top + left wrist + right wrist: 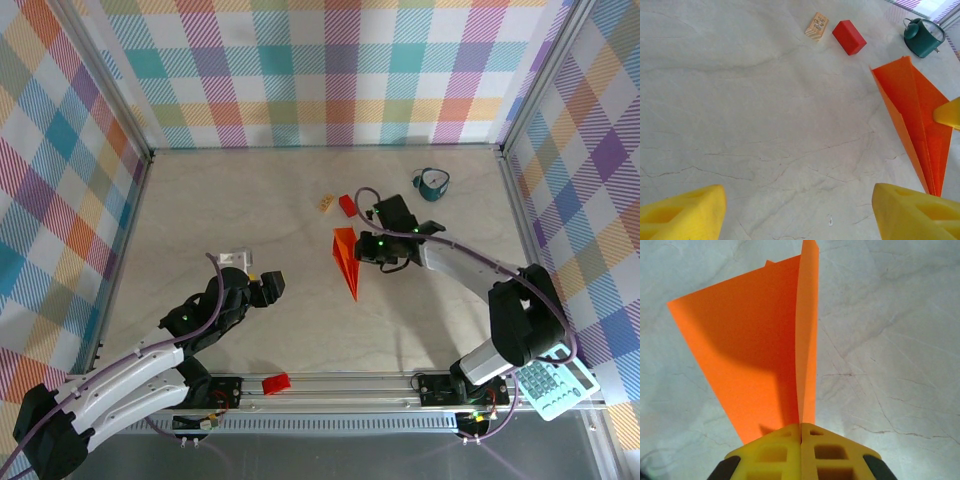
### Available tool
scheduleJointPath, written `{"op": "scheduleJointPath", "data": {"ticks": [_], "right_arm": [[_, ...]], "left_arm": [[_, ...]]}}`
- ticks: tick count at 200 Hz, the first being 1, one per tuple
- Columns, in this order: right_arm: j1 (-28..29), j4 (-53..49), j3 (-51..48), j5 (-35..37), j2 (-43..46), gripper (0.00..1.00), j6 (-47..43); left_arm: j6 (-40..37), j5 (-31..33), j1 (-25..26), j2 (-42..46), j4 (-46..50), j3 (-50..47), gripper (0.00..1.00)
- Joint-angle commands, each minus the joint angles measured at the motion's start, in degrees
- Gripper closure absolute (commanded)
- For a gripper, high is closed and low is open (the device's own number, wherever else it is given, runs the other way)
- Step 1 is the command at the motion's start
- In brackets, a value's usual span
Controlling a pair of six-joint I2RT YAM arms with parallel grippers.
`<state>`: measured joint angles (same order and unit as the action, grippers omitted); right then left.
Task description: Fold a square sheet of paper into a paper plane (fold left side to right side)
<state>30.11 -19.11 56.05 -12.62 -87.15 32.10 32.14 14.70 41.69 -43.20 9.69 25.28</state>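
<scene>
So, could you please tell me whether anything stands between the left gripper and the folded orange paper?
Nothing visible does: only bare table lies between the open left gripper and the paper plane, which the right gripper pinches.

Reaches with the white and black left arm low and forward from the near left corner, toward the middle. Holds the yellow two-finger left gripper with fingers wide apart. Bends the white and black right arm at the elbow and points it leftward. Presses the yellow fingers of the right gripper flat together, pinching the upright fold of the narrow orange folded paper plane.
</scene>
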Motion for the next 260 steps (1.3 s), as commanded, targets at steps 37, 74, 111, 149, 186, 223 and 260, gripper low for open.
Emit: {"op": "scheduleJointPath", "data": {"ticks": [37, 74, 111, 149, 186, 223, 260], "right_arm": [[-4.75, 17.94, -9.85, -17.12, -0.17, 1.00, 4.05], [-4.88, 20.80, -10.51, -18.38, -5.80, 1.00, 4.20], [-4.88, 22.02, -10.79, -17.63, -10.04, 1.00, 4.13], [-4.88, 21.57, -10.37, -16.81, -12.97, 1.00, 3.53], [-4.88, 20.84, -10.17, -15.77, -14.40, 1.00, 2.99], [-4.88, 19.66, -9.93, -15.23, -14.58, 0.99, 2.25], [-4.88, 19.51, -9.88, -16.19, -12.68, 0.99, 1.99]], "left_arm": [[1.24, 2.33, -0.95, 1.84, -1.46, 0.80, 0.22], [1.43, 2.77, -1.00, 2.67, -0.55, 0.47, 0.21], [1.51, 2.76, -1.09, 2.79, -0.12, 0.13, 0.20], [1.63, 2.57, -1.11, 2.91, -0.20, -0.28, 0.19], [2.04, 2.70, -1.09, 3.09, -0.99, -1.19, 0.19], [2.05, 2.44, -1.17, 2.47, -1.52, -1.15, 0.18], [2.14, 1.84, -1.17, 1.57, -1.94, -1.20, 0.18]]}}
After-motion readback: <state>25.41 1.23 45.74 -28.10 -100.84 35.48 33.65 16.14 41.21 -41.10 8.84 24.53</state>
